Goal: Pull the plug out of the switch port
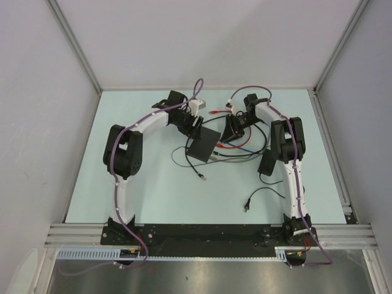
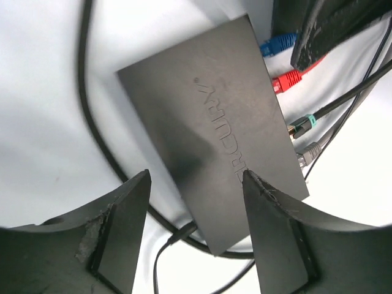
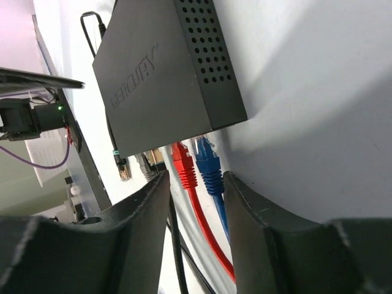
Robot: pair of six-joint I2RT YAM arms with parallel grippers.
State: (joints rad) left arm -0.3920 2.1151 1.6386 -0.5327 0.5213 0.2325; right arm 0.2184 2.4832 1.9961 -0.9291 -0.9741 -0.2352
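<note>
Switch (image 1: pixel 203 146) is seen flat on table (image 1: pixel 159 202), ports toward R gripper (image 3: pixel 196 177), held part-open & empty and lined up on red plug (image 3: pixel 184 165) beside blue plug (image 3: pixel 209 166) for a pull, while L gripper (image 2: pixel 196 177) is spread wide over switch, nothing gripped, prob. to brace it.

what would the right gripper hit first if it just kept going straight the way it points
Most likely the red plug and blue plug, in line with the right gripper, then the switch behind them; depth is unclear.
</note>
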